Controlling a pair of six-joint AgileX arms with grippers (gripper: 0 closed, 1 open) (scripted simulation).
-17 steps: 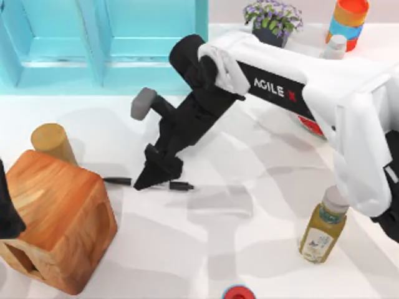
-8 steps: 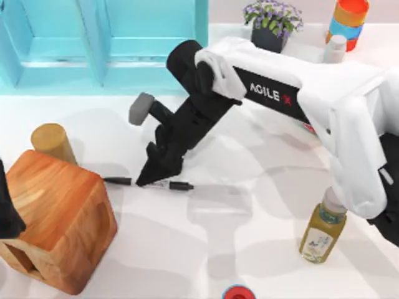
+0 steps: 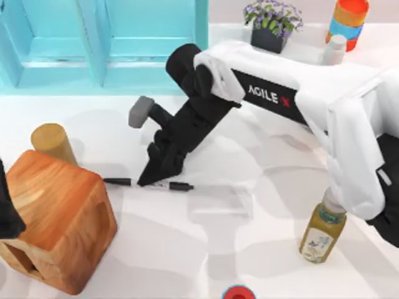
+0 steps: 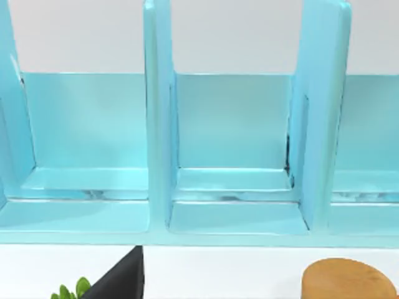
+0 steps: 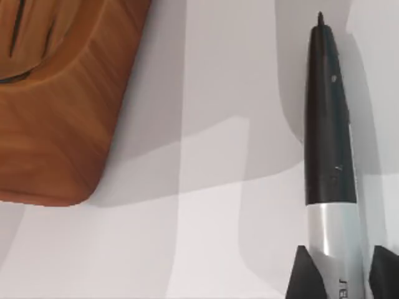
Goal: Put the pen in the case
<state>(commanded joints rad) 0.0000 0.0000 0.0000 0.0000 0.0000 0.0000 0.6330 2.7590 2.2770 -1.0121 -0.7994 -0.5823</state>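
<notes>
Our right arm (image 3: 293, 93) reaches in from the table's right side, stretched diagonally down and leftward, its black wrist angled steeply toward the tabletop. Our right gripper (image 3: 149, 179) points down onto the pen (image 3: 156, 184), which lies flat on the white table (image 3: 249, 249), just right of the wooden case (image 3: 56, 218). In the right wrist view, the two fingertips (image 5: 305, 274) sit narrowly either side of the pen's white barrel (image 5: 333, 249); we cannot tell whether they touch it. Our left gripper (image 3: 7, 212) rests at the table's left edge.
</notes>
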